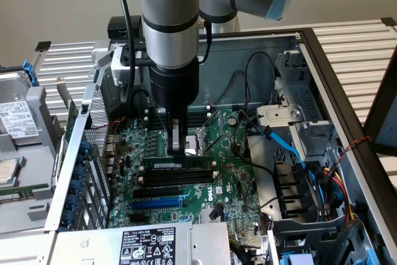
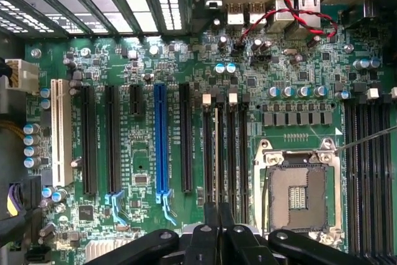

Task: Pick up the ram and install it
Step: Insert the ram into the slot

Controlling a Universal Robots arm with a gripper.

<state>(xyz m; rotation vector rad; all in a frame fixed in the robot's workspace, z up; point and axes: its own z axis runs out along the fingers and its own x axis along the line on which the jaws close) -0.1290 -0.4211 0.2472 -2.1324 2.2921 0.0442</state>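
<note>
If the long, thin green circuit-board ram stick goes down skewed, a push could bend it or leave one end proud of the white end clip. It stands on edge across the green motherboard, black chips along its face, just beside the empty black slots. The metal fingers are drawn together, pinching its top edge.
</note>
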